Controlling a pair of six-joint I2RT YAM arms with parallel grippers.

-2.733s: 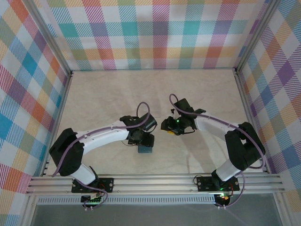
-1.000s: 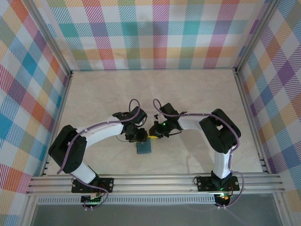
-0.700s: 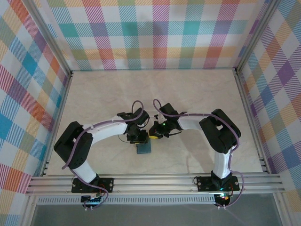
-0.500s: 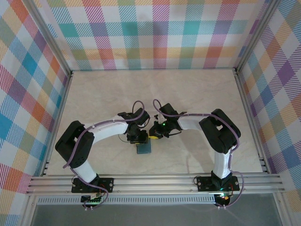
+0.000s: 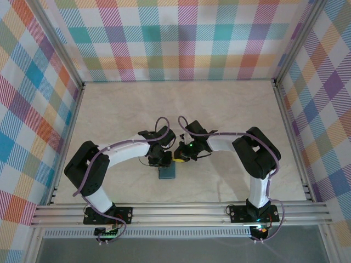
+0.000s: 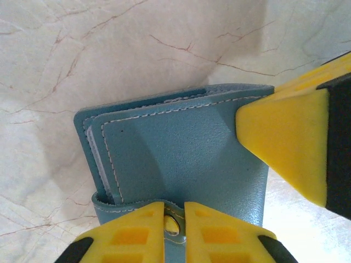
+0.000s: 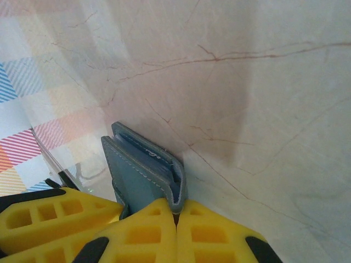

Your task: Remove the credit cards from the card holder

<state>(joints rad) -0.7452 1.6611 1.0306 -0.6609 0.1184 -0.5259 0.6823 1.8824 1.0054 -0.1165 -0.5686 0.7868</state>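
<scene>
The teal card holder lies folded shut on the table, small in the top view. My left gripper is closing on its side tab, with the metal snap between the fingers. My right gripper is shut on a corner of the card holder, and one of its yellow fingers shows over the cover's right edge. The credit cards are tucked inside: a thin pale edge shows between the covers. From above, both grippers meet over the holder, left and right.
The marbled beige table spreads wide behind and beside the holder. Plaid walls enclose it at the back and sides. An aluminium rail with both arm bases runs along the near edge.
Both grippers closed in on the holder; the right arm swung left to reach its corner. Over the last half second the arms barely move while the grippers close.
</scene>
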